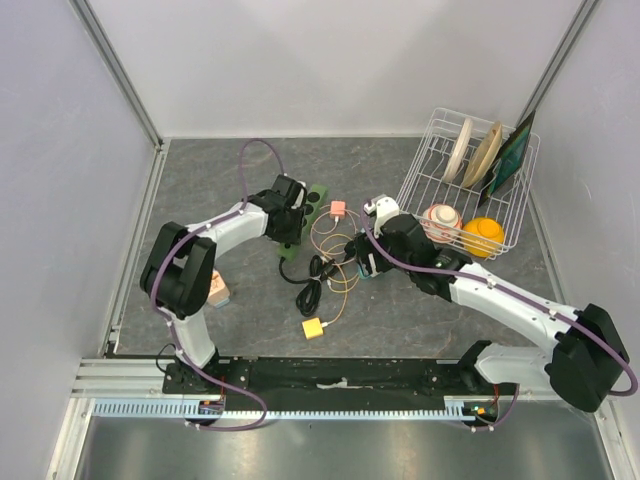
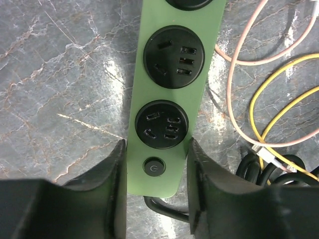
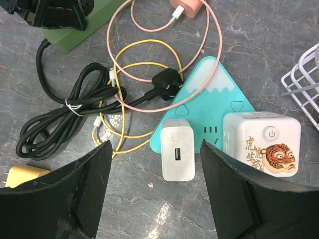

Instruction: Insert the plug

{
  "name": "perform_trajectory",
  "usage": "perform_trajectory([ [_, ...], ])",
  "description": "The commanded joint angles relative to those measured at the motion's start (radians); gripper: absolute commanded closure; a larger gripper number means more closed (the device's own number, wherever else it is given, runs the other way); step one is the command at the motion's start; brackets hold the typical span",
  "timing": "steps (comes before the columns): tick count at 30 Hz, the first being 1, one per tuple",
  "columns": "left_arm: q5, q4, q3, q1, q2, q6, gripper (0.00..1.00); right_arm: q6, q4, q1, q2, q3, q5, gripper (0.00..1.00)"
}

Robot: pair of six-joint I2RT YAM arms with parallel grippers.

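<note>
Grey counter (image 2: 60,74): left fingers (image 2: 107,184) clamp the power strip (image 2: 167,99); right fingers (image 3: 75,189), wide and empty, should straddle the charger (image 3: 177,156) beneath them.

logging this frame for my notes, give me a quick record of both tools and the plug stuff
left tool: straddles the green power strip at its switch end, fingers against both edges
right tool: open, above the white usb charger, holding nothing
black plug: unplugged, beside the teal triangular socket block
strip sockets: the two in full view are vacant
</note>
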Motion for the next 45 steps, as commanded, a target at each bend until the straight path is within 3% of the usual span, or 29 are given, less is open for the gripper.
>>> perform_trajectory([
  [1,-0.016,-0.022,-0.081,-0.048,-0.058,-0.047,0.77,-0.010,0.045,-0.004,0.027,0.027,0.022,0.21],
  [4,-0.013,-0.048,-0.167,-0.080,-0.137,-0.093,0.85,-0.012,0.052,-0.005,0.048,0.052,0.022,0.21],
  [12,-0.042,-0.157,-0.382,-0.182,-0.326,-0.214,0.82,-0.015,0.059,-0.005,0.154,0.119,0.018,0.21],
  [15,-0.018,-0.162,-0.431,-0.212,-0.388,-0.276,0.76,0.010,0.071,-0.005,0.217,0.171,0.065,0.21],
  [19,-0.048,-0.148,-0.459,-0.216,-0.439,-0.326,0.52,0.063,0.120,-0.022,0.310,0.254,0.130,0.22],
  [21,-0.074,-0.145,-0.454,-0.216,-0.465,-0.352,0.45,0.094,0.144,-0.033,0.382,0.309,0.165,0.23],
  [22,-0.094,-0.142,-0.454,-0.216,-0.474,-0.358,0.36,0.102,0.146,-0.038,0.410,0.331,0.185,0.23],
  [24,-0.116,-0.134,-0.454,-0.214,-0.490,-0.385,0.28,0.126,0.158,-0.039,0.494,0.392,0.214,0.23],
  [27,-0.147,-0.119,-0.468,-0.214,-0.522,-0.414,0.26,0.157,0.173,-0.042,0.596,0.463,0.242,0.23],
  [31,-0.170,-0.099,-0.492,-0.214,-0.562,-0.446,0.15,0.200,0.190,-0.045,0.700,0.518,0.268,0.23],
  [45,-0.190,-0.054,-0.529,-0.214,-0.718,-0.405,0.15,0.267,0.266,-0.050,0.887,0.612,0.323,0.23],
])
